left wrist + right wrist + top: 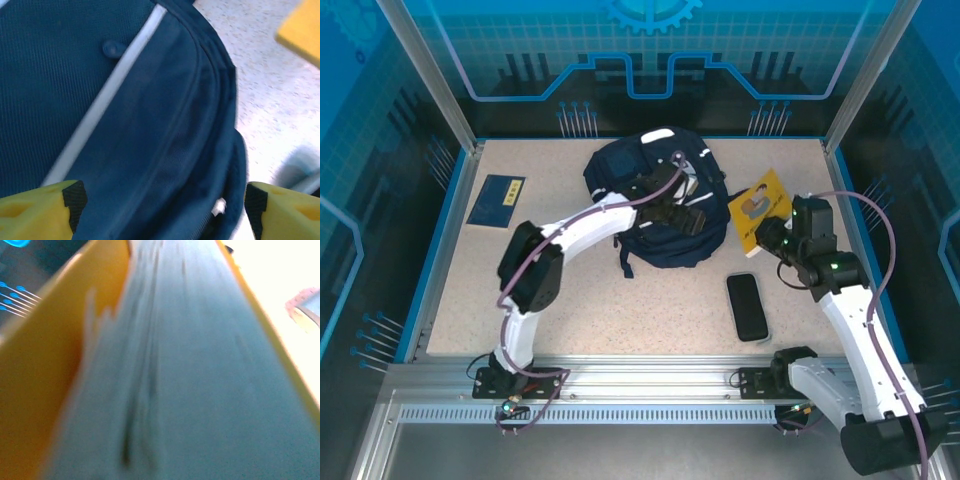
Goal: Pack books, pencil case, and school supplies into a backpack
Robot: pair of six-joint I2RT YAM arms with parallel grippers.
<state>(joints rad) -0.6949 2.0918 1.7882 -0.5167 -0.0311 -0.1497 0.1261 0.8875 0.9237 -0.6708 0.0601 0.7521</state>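
Wide open and holding nothing, the left claw (pixel 692 222) hovers in the top view over the near right part of the backpack (pixel 640 170). The backpack lies mid-table toward the far edge, with a strap trailing toward the arms. Just to its right, the right claw (pixel 767 236) is closed on the near edge of the yellow book (pixel 760 203). That book is tilted with its cover up and one corner aimed at the bag, and its long axis seems to run near-left to far-right. The navy book (pixel 497 201) lies flat, well apart at far left

In the left wrist view, the yellow fingers (pixel 35 210) stand far apart at the bottom corners. Between them lies backpack (pixel 150 125) fabric with a white stripe and a curved zipper seam. Whether that zipper is undone I cannot tell. A corner of the yellow book (pixel 302 32) shows at top right

In the right wrist view, blurred, the yellow book (pixel 60 390) shows its page edge running straight away from the lens between its covers, which fits a grip on one end

The step looks like opening the bag for this book. The left claw should pinch the flap beside the seam and lift it to make a real mouth. The right should then turn the book so its long axis lines up with that mouth and slide it in edge-first, low and flat, so no corner snags the fabric
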